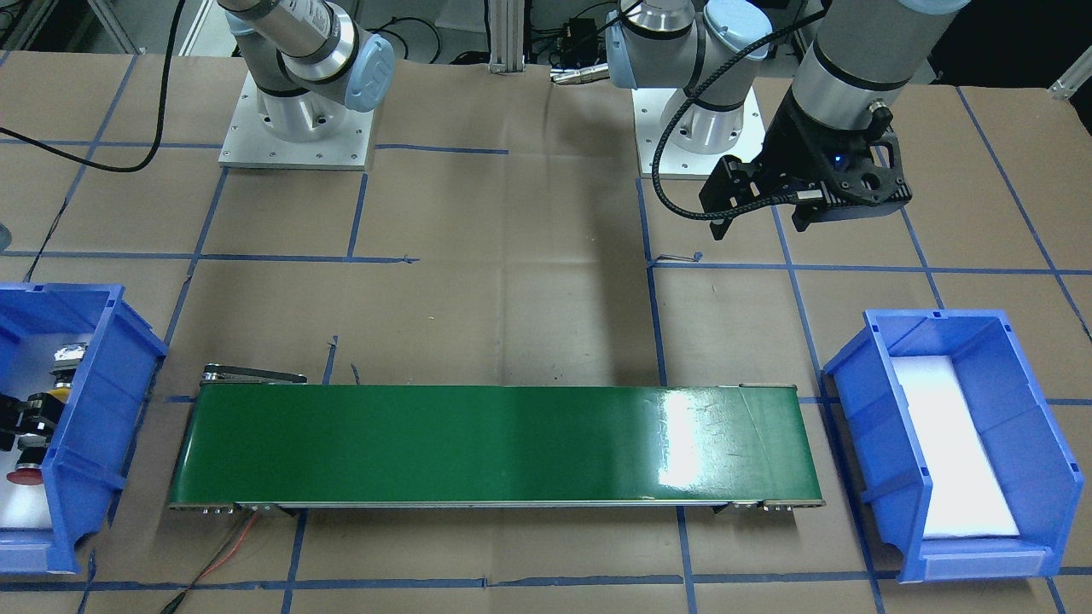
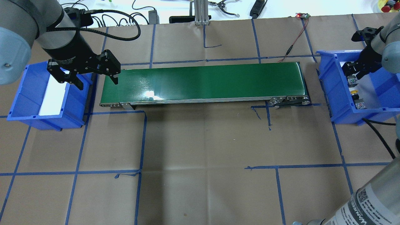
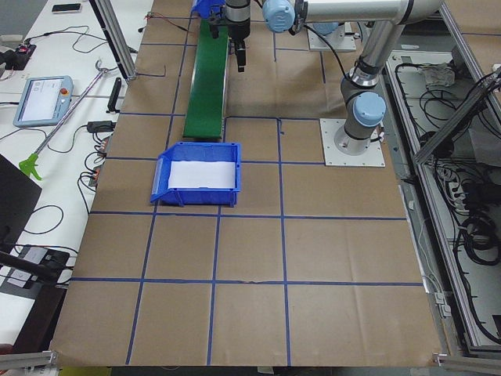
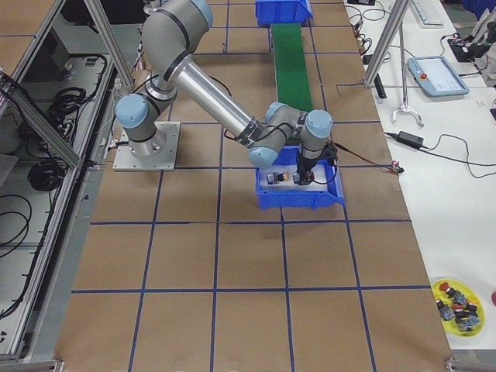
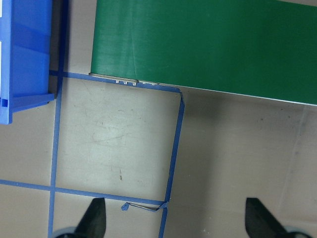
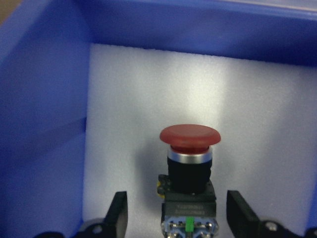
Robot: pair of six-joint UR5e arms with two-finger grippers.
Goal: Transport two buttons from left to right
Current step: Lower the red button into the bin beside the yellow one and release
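The red button (image 6: 189, 148) lies on its side on white foam in the blue bin (image 2: 328, 84) at my right. My right gripper (image 6: 176, 218) is open and low in that bin, with a finger on each side of the button's black body. It is not touching it. The red cap also shows in the front-facing view (image 1: 24, 476), with the yellow button (image 1: 60, 394) beside the gripper (image 1: 21, 418). The yellow button also shows from overhead (image 2: 354, 92). My left gripper (image 2: 90, 79) is open and empty, above the bare table beside the belt.
A green conveyor belt (image 2: 203, 82) runs between the two bins. The blue bin (image 2: 25, 93) at my left holds only white foam. Blue tape lines cross the brown table. Cables lie beyond the belt's right end. A yellow dish of spare parts (image 4: 459, 301) sits off the table.
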